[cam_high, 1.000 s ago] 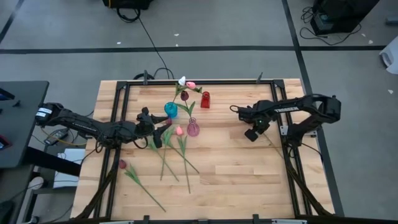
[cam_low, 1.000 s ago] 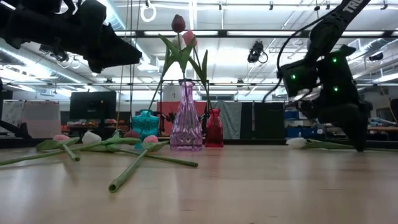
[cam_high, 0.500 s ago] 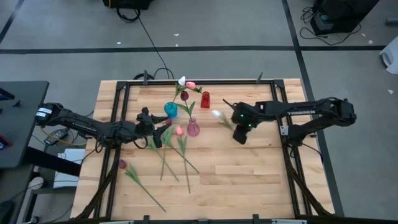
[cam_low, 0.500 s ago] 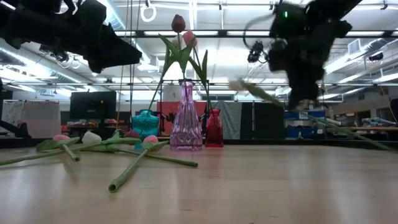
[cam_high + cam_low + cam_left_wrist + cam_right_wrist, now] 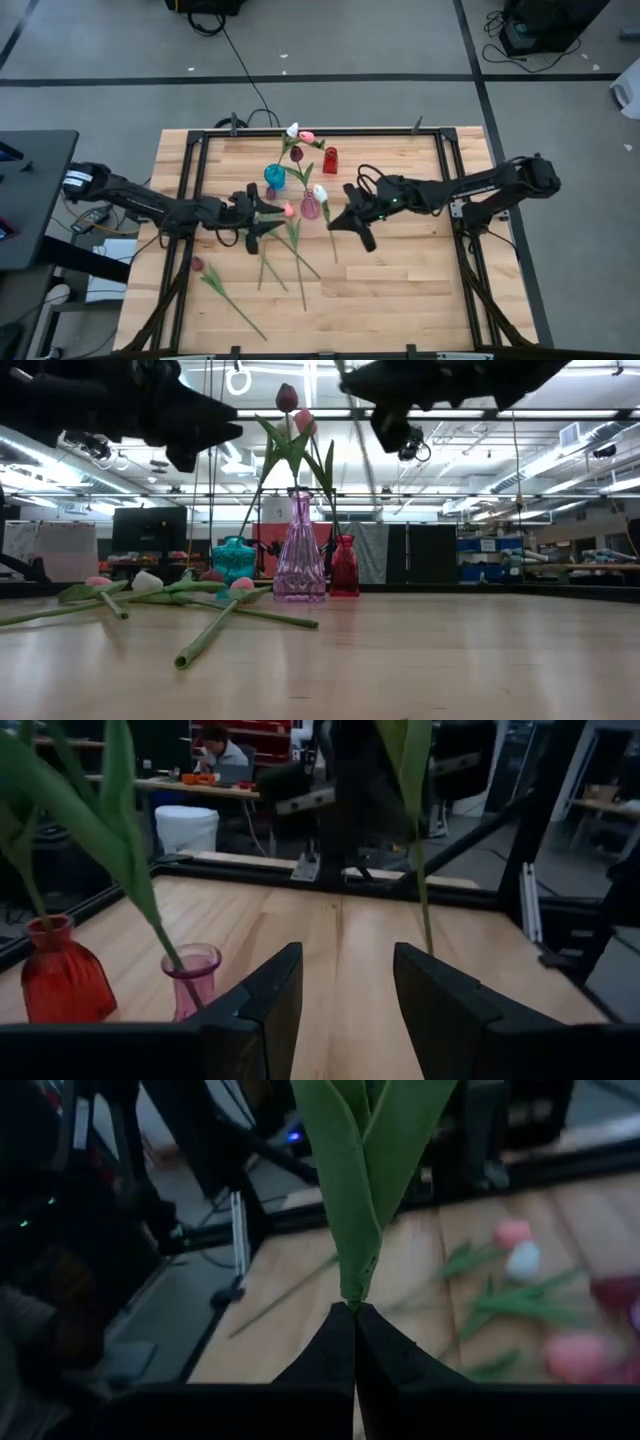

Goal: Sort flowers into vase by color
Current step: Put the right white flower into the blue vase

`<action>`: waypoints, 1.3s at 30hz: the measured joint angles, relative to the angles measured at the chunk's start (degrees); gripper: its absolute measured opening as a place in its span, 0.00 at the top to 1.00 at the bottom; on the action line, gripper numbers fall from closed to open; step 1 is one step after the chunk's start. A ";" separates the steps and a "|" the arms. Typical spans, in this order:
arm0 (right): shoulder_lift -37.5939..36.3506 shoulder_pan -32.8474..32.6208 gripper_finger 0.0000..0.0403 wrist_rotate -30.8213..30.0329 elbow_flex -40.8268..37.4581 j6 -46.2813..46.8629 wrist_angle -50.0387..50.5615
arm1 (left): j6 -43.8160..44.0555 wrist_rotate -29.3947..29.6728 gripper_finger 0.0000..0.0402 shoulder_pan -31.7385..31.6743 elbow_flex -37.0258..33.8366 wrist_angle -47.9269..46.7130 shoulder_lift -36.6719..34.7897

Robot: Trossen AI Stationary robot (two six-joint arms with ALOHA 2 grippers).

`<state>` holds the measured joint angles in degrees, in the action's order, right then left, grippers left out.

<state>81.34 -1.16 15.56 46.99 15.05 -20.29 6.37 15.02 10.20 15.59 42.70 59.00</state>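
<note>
Near the table's centre, a white-headed artificial tulip on a thin green stem (image 5: 321, 193) is clamped by the right gripper (image 5: 352, 222), its head at the gripper's ten o'clock, above the translucent pink glass vase (image 5: 311, 207). At nine o'clock, the left gripper (image 5: 262, 218) is held parted.

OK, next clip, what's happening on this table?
The right gripper is shut on a white tulip, holding it above the table next to the purple vase, which already has flowers in it. The left gripper hovers open near several tulips lying on the wood. A teal vase and a red vase stand behind.
</note>
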 joint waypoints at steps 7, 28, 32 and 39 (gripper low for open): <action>6.65 -1.38 0.98 -5.64 10.02 -6.79 5.22 | -0.36 -0.31 0.59 -0.02 5.65 2.07 7.39; 14.94 -2.95 0.98 -11.77 23.21 -18.09 15.70 | -1.72 -2.52 0.59 -0.06 10.57 -0.78 13.76; 13.08 -2.70 0.98 -11.17 23.16 -17.32 18.25 | -1.86 -0.53 0.59 -0.04 10.55 -3.21 13.12; 12.96 -2.78 0.98 -13.89 23.14 -18.34 21.01 | -1.88 -0.42 0.59 -0.07 10.61 -2.17 13.05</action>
<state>94.30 -3.95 1.67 70.13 -3.29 0.73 4.49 14.60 10.13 26.20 40.53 72.05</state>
